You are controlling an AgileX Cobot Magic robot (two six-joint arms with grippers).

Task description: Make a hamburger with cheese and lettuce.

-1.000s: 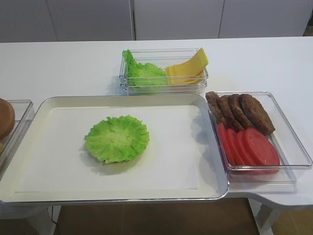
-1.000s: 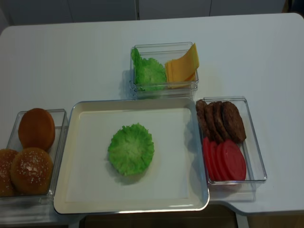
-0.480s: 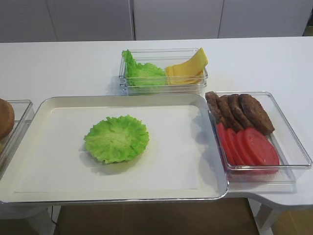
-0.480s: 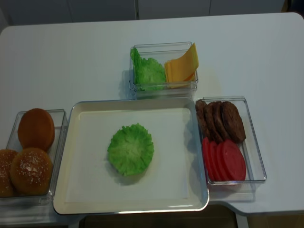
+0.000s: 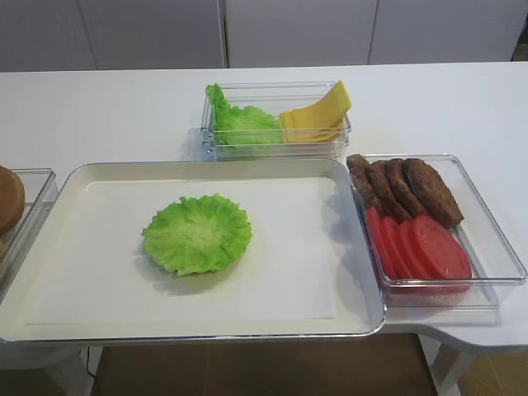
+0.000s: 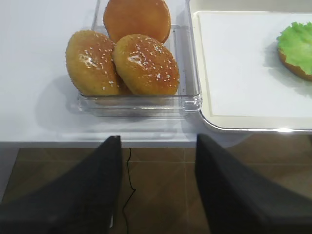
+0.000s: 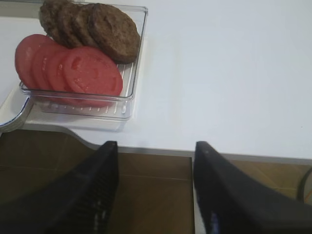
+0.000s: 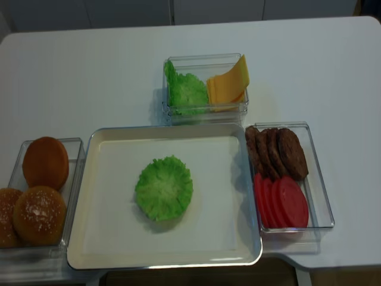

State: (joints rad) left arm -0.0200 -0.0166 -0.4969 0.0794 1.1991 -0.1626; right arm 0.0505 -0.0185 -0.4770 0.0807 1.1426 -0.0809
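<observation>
Lettuce [image 8: 164, 187] covers hamburger [image 6: 292, 67] mid-tray [image 8: 220, 250]. Cheese [image 8: 229, 83] sits in top-center box [image 8: 205, 110]. We see left gripper [image 6: 156, 187], right gripper [image 7: 153, 190] low in wrist frames, both wide apart, holding nothing.

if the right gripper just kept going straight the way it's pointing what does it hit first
Probably the near edge of the white table, right of the clear tray of tomato slices and patties. The right gripper hangs open higher than that edge; depth is unclear, so it might pass above it.
</observation>
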